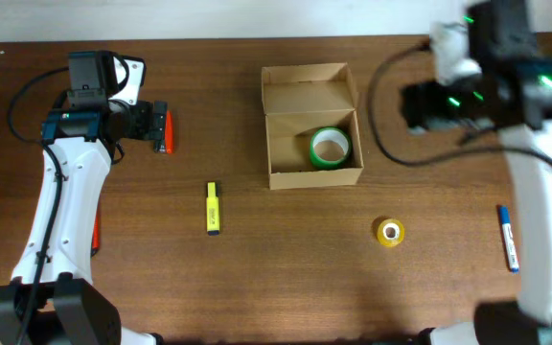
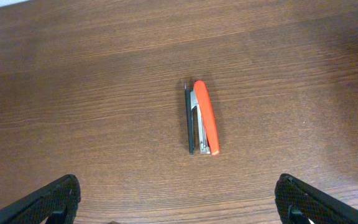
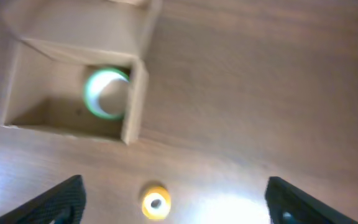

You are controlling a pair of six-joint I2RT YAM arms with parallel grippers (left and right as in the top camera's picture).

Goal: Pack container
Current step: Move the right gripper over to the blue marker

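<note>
The tan cardboard container [image 1: 307, 93] stands open at the back middle, its lid flap folded back. A green tape roll [image 1: 330, 147] lies inside it. A yellow tape roll [image 1: 389, 232] lies on the table in front and to the right. An orange stapler [image 1: 166, 132] lies at the left, under my left gripper [image 1: 149, 123]. In the left wrist view, that gripper [image 2: 179, 205] is open above the stapler [image 2: 202, 118]. My right gripper [image 1: 418, 103] is open and empty, raised right of the container. Its blurred view shows the container [image 3: 137, 99], the green roll [image 3: 107, 93] and the yellow roll [image 3: 155, 202].
A yellow highlighter [image 1: 213, 208] lies front left of the container. A blue marker [image 1: 508, 238] lies near the right edge. A thin red object [image 1: 96, 230] shows beside the left arm.
</note>
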